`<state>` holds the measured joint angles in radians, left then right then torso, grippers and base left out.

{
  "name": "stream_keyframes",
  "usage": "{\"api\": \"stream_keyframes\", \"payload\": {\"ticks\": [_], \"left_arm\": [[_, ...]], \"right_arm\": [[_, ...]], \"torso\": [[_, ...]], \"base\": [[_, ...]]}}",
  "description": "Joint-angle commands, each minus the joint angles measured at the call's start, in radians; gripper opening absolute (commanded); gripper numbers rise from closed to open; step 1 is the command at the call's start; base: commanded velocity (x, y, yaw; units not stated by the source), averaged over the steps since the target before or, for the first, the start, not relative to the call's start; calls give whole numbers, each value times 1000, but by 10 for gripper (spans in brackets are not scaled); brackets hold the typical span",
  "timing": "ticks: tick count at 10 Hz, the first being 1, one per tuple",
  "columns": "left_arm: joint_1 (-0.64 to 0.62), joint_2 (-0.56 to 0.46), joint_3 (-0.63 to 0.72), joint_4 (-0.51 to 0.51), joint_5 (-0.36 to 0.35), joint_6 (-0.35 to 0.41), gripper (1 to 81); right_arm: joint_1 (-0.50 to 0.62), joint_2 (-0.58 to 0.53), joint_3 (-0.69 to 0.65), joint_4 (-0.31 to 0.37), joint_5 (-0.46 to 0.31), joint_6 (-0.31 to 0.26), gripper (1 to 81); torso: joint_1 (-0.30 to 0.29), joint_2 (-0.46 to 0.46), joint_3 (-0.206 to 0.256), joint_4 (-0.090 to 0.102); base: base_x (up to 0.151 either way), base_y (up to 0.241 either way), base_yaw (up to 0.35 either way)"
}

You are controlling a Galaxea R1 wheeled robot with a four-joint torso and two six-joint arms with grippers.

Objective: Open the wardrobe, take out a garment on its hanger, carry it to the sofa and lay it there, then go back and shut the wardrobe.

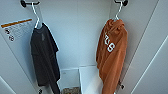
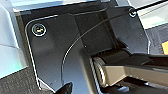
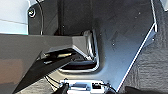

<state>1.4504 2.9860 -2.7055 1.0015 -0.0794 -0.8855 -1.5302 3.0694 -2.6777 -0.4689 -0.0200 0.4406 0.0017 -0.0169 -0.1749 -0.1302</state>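
Note:
The wardrobe stands open in front of me, showing its white inside. The garment, a burnt-orange hooded top with white letters on the chest, hangs at the right. Its hanger, thin and white, hooks onto a black fitting at the top right. Part of my left gripper shows as a dark tip over the robot's dark plate. Dark parts of my right gripper lie at the edge of the right wrist view, above a dark carpet.
A dark grey-black T-shirt hangs at the left on its own white hanger. The left door's inner face carries a label. The right door slants away. A white raised step sits on the wardrobe floor.

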Motion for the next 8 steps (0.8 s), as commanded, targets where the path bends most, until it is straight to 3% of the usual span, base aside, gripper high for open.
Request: {"api": "stream_keyframes", "payload": {"ticks": [1, 5, 7, 8], "left_arm": [[-109, -111, 194, 12, 10, 7, 811], [-89, -180, 279, -21, 10, -21, 811], [-64, -264, 418, -23, 29, -96, 811], [-77, -274, 460, -37, 99, -101, 811]], "right_arm": [[35, 4, 3, -7, -54, -2, 811], [43, 4, 3, -4, -52, 4, 811], [46, 1, 3, -5, -52, 6, 811], [52, 1, 3, -4, -52, 6, 811]], "torso": [[0, 0, 0, 0], [0, 0, 0, 0], [0, 0, 0, 0], [0, 0, 0, 0]], "base": [[0, 0, 0], [0, 0, 0], [0, 0, 0], [0, 0, 0]]}}
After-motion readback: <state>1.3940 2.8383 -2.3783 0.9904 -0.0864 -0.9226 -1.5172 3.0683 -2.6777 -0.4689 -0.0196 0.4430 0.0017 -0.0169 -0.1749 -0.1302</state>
